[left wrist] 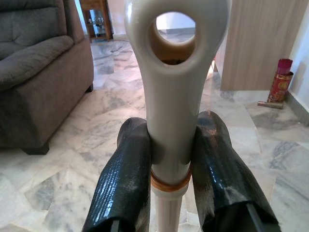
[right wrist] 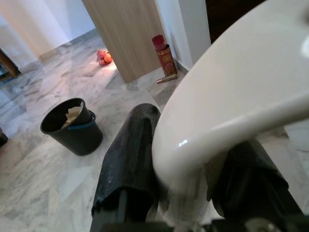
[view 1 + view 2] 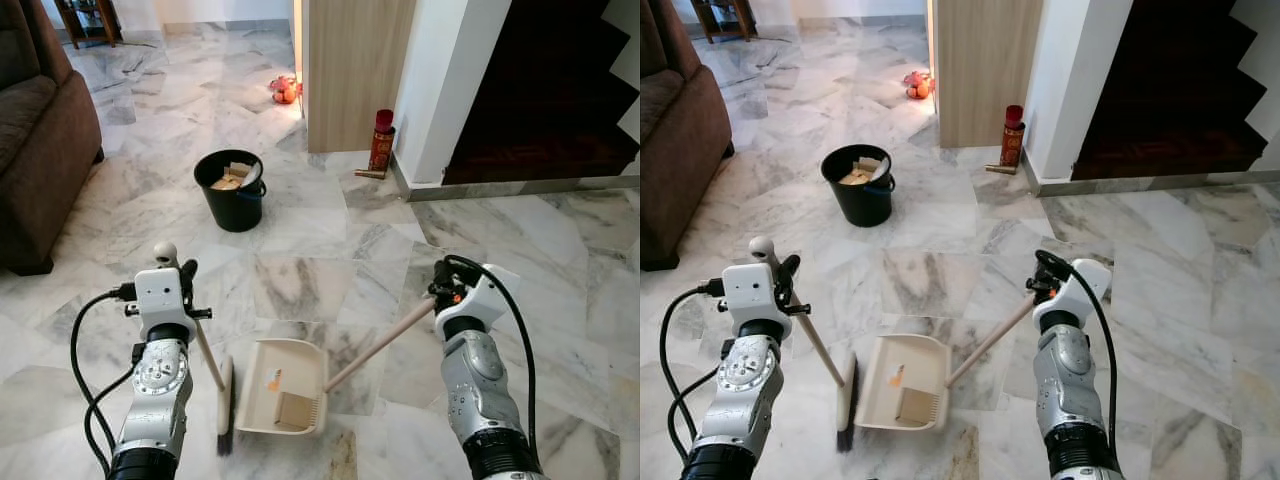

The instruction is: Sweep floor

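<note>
Gripping light, stiff broom [image 3: 208, 370] near handle top with left gripper [image 1: 171, 159] clamped; right gripper [image 2: 193, 179] clamped on dustpan [image 3: 283, 385] handle.

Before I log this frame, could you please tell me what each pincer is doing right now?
Left pincer: closed on the broom handle.
Right pincer: closed on the dustpan handle.

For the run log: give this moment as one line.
left gripper: shut on broom | right gripper: shut on dustpan handle | broom head beside dustpan | bucket ahead
</note>
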{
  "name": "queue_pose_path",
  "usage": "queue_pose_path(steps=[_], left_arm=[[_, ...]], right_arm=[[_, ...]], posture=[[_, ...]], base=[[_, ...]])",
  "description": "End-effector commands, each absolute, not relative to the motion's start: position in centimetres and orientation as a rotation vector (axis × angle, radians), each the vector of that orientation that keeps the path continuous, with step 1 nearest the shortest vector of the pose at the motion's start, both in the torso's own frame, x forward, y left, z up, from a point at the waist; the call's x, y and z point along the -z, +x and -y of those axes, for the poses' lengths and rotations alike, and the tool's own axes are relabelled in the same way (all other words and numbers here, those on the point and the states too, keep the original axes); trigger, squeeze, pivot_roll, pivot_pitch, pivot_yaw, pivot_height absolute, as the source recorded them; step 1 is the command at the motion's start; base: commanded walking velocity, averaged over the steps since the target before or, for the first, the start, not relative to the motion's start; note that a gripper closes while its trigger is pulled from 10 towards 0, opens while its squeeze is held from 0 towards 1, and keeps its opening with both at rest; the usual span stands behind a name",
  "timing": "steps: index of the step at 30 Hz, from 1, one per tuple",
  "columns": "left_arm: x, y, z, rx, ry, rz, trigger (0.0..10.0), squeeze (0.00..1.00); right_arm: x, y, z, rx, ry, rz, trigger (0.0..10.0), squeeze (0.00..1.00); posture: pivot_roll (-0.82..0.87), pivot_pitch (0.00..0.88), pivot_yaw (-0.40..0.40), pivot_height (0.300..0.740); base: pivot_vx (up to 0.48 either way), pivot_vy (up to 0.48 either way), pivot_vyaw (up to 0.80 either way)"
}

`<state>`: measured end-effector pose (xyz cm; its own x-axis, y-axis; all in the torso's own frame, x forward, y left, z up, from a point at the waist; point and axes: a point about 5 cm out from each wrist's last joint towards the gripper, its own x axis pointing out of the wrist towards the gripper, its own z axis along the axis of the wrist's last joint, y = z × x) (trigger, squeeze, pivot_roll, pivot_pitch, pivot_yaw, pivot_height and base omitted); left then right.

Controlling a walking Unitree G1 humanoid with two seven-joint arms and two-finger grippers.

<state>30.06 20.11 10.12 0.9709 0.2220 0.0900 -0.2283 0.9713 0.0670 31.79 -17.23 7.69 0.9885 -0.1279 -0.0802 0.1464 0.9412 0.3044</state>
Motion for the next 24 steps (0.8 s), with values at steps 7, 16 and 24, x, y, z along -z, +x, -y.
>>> queue_pose_path(steps=[7, 16, 24], left_arm=[[-11.04, 30.25, -20.37, -0.230, 0.106, 0.117, 10.0, 0.00], [-11.16, 30.24, -20.50, -0.237, 0.112, 0.121, 10.0, 0.00], [-11.22, 30.25, -20.62, -0.240, 0.116, 0.122, 10.0, 0.00]], right_arm=[[-8.65, 32.10, 16.81, 0.121, 0.318, -0.013, 10.0, 0.00], [-8.53, 31.99, 16.96, 0.128, 0.343, -0.013, 10.0, 0.00], [-8.65, 32.02, 16.93, 0.117, 0.312, -0.009, 10.0, 0.00]], posture=[[-0.07, 0.068, -0.011, 0.740], [-0.06, 0.080, -0.009, 0.740], [-0.06, 0.081, -0.008, 0.740]], base=[[0.000, 0.000, 0.77], [0.107, 0.000, 0.00], [0.276, 0.000, 0.00]])
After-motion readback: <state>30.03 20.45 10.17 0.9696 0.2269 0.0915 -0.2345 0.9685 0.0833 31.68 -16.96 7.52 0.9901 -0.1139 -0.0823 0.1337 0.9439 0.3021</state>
